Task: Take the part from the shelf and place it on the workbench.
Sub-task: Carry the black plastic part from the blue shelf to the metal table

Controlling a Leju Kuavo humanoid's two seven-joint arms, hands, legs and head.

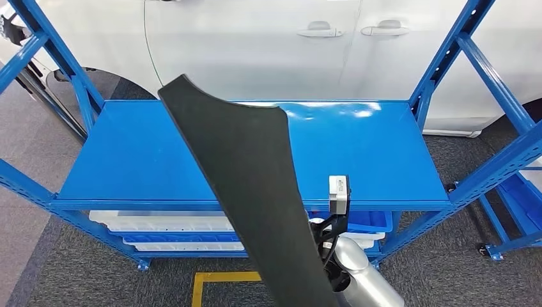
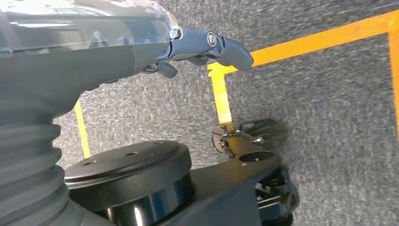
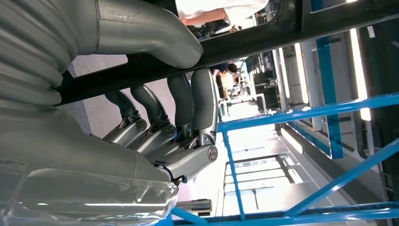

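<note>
A long black trim part [image 1: 249,185] slants up from the bottom of the head view, its broad end over the blue shelf top [image 1: 371,147]. My right arm [image 1: 364,278] rises beside its lower end, and the part hides the hand there. In the right wrist view my right hand [image 3: 179,117] grips the part [image 3: 263,40], thumb on one face and fingers wrapped around the other. My left hand [image 2: 207,47] hangs over the carpet, fingers loosely extended and holding nothing.
The blue shelf top is bare. White bins [image 1: 166,220] and blue bins [image 1: 371,220] sit on the lower level. A white car [image 1: 255,38] stands right behind the rack. Blue rack uprights [image 1: 447,64] flank both sides. Yellow tape [image 1: 224,278] marks the floor.
</note>
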